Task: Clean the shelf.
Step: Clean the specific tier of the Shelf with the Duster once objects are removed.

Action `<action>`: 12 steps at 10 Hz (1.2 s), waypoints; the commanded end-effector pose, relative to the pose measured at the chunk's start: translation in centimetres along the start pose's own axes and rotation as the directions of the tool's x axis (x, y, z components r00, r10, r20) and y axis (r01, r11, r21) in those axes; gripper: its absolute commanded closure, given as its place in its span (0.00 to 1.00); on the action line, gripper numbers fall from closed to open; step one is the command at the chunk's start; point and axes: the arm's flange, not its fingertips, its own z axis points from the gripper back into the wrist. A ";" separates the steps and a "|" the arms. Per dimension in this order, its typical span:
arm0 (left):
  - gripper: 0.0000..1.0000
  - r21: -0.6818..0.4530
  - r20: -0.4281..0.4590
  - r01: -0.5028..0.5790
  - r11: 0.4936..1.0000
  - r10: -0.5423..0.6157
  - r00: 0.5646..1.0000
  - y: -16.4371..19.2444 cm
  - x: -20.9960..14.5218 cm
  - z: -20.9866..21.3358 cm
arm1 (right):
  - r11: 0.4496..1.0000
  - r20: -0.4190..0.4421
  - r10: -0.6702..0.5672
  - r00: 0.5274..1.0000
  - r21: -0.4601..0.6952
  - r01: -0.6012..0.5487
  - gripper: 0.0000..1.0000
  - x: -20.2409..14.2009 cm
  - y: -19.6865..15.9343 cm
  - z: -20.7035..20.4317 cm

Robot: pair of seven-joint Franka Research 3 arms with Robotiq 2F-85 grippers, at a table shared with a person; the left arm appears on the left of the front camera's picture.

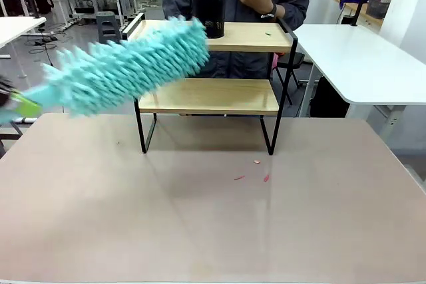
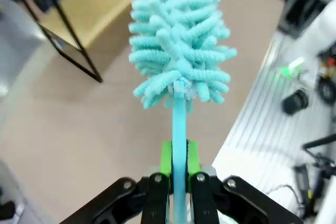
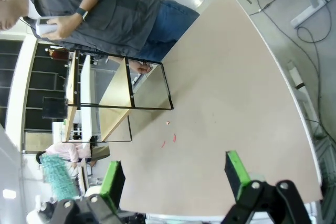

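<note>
My left gripper (image 2: 179, 163) clamps the duster (image 1: 126, 68), which slants up to the left end of the shelf (image 1: 219, 96). The shelf stands with its long side facing me. My right gripper (image 3: 173, 170) is wide open and empty.

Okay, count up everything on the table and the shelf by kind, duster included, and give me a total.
Shelf: 1
Teal duster: 1
Black mesh cup: 1
Red scraps: 3
Green scrap: 1
Total: 7

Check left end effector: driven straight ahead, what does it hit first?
The left end effector grips the duster, which leads: its tip probably meets the shelf at the top board, beside the black cup. Depth is unclear.
</note>
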 end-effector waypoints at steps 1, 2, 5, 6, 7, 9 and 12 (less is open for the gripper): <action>0.88 -0.041 0.265 -0.057 0.997 0.066 0.962 -0.7 -7.6 2.7 | 1.000 0.011 0.020 1.000 0.021 -0.020 0.00 -0.1 0.1 -0.1; 0.88 0.017 0.309 -0.264 0.964 0.246 0.919 0.6 -9.3 3.4 | 1.000 0.011 0.020 1.000 0.021 -0.020 0.00 -0.1 0.1 -0.1; 0.88 0.059 0.247 -0.752 0.657 0.720 0.649 6.5 -11.6 3.0 | 1.000 0.011 0.020 1.000 0.021 -0.020 0.00 -0.1 0.1 -0.1; 0.88 0.125 0.188 -0.844 0.522 0.823 0.536 8.7 -11.7 1.7 | 1.000 0.011 0.020 1.000 0.021 -0.020 0.00 -0.1 0.1 -0.1; 0.88 0.138 0.134 -0.862 0.488 0.853 0.504 9.9 -11.3 0.4 | 1.000 0.011 0.020 1.000 0.021 -0.020 0.00 -0.1 0.1 -0.1; 0.88 0.136 0.170 -0.783 0.606 0.765 0.622 11.1 -12.5 5.0 | 1.000 0.011 0.020 1.000 0.021 -0.020 0.00 -0.1 0.1 -0.1; 0.88 0.136 0.170 -0.783 0.606 0.765 0.622 11.1 -12.5 5.0 | 1.000 0.011 0.020 1.000 0.021 -0.020 0.00 -0.1 0.1 -0.1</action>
